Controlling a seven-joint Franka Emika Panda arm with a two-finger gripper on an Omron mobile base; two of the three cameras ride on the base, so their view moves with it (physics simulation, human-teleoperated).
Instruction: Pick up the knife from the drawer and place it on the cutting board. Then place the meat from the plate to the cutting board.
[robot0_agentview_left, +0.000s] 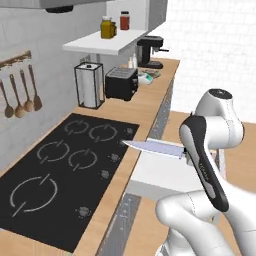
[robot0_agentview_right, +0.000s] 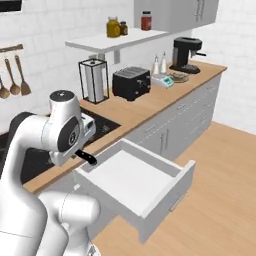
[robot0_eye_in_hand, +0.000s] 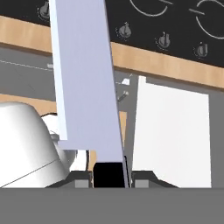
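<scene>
Carrying the knife (robot0_agentview_left: 152, 147) clear of the open drawer (robot0_agentview_right: 150, 187), the claw (robot0_eye_in_hand: 109, 173) is closed tight on the black handle, with the broad silver blade reaching out level over the counter (robot0_agentview_left: 145, 107) edge toward the hob (robot0_agentview_left: 65, 165); in the hand view the blade runs straight up from between the two dark fingertips (robot0_eye_in_hand: 81, 179). Since the grip sits at one end of a long blade, the main hazard is the knife pivoting or sliding between the pads during a wide swing, which would drop it onto the hob or back into the drawer. A second hazard is the blade tip catching the hob knobs (robot0_agentview_left: 114, 157) or the counter lip if the arm descends before it has travelled far enough. The drawer stands pulled out below the arm, so a low elbow path could knock its front panel. Neither the cutting board nor the meat can be made out with confidence in these views, so the target may lie to one side; a long carry would lengthen the time the grip must hold.
</scene>
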